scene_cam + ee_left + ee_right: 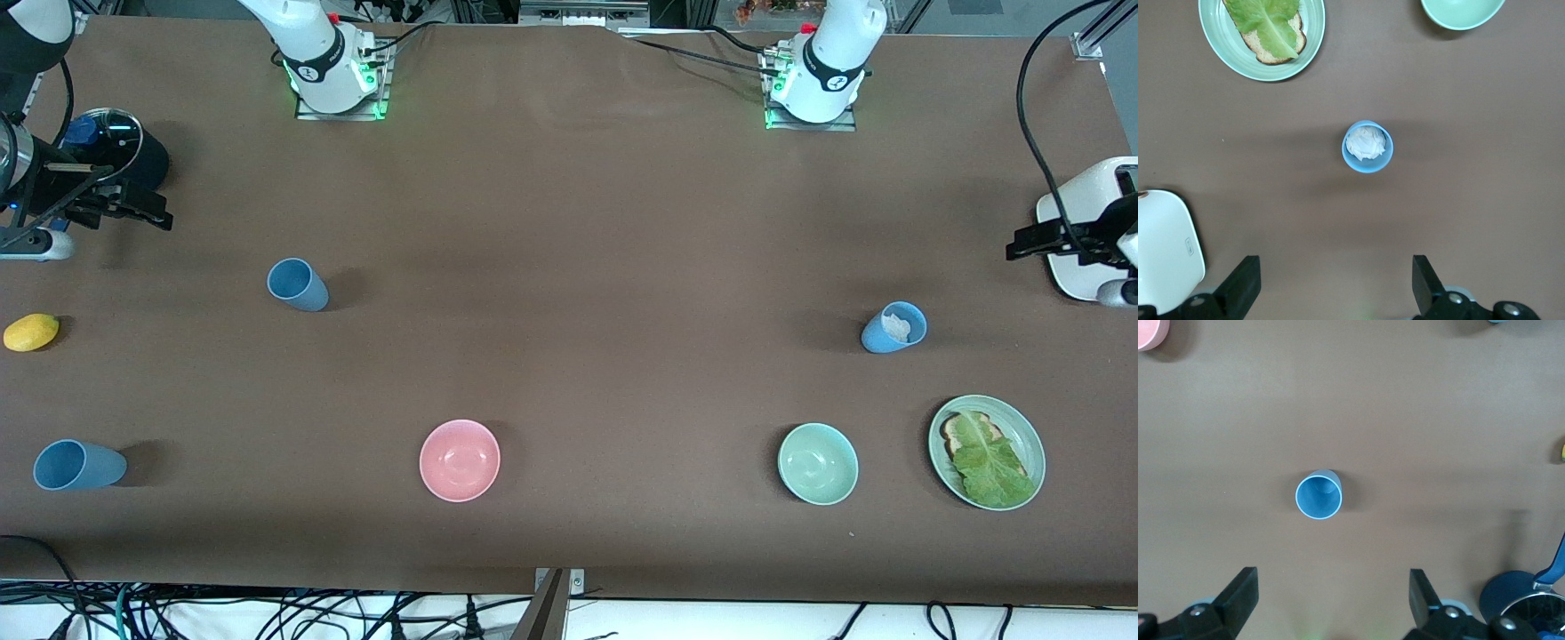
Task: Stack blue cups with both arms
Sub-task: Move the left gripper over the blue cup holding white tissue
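Observation:
Three light-blue cups stand upright and apart on the brown table. One (pixel 298 284) is toward the right arm's end and shows in the right wrist view (pixel 1319 495). A second (pixel 78 465) stands nearer the front camera at that end. The third (pixel 893 327), toward the left arm's end, holds a crumpled white wad and shows in the left wrist view (pixel 1367 147). My right gripper (pixel 142 212) hovers open and empty beside a dark pot; its fingers (pixel 1238 597) stand wide. My left gripper (pixel 1031 242) hovers open and empty by a white appliance; its fingers (pixel 1245 283) stand wide.
A pink bowl (pixel 460 460) and a green bowl (pixel 818 463) sit near the front edge. A green plate (pixel 1029 440) holds toast and lettuce. A yellow lemon (pixel 31 332), a lidded dark pot (pixel 116 147) and a white appliance (pixel 1080 267) stand at the table's ends.

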Controlling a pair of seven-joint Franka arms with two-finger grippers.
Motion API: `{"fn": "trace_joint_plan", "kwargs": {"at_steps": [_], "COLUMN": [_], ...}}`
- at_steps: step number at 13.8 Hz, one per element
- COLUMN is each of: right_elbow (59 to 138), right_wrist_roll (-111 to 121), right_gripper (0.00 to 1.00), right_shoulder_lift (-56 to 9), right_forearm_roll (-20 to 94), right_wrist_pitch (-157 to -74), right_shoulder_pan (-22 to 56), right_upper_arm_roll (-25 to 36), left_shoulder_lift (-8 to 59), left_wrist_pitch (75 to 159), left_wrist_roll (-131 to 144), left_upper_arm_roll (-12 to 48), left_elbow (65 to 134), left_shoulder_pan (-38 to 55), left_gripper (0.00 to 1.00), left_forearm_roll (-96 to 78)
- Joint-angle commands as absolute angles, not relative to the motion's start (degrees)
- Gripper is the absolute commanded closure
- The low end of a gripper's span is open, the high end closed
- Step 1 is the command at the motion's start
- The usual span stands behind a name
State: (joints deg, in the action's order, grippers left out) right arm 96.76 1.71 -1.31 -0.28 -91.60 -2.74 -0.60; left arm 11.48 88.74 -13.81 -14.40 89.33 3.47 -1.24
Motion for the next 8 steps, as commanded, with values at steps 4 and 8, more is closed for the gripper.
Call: {"fn": "trace_joint_plan", "kwargs": {"at_steps": [4, 8], "right_elbow": [95.45, 95.54], "right_wrist_roll": [1.14, 1.14], "right_gripper": [0.0, 0.0], "right_shoulder_lift": [-1.93, -1.93], "right_forearm_roll": [0.62, 0.62], "right_wrist_pitch": [-90.79, -90.79], "right_shoulder_pan": [-3.34, -3.34], "right_upper_arm_roll": [-0.97, -0.97], "left_shoulder_lift": [10.99, 11.95], "left_wrist_pitch": [102.81, 111.69], "left_wrist_roll": [-15.03, -16.43], "left_upper_arm_roll": [-14.68, -14.85], "left_elbow": [100.97, 107.39], "left_shoulder_pan": [3.6, 3.52], "left_gripper": [0.0, 0.0], "left_forearm_roll": [-1.49, -1.76]}}
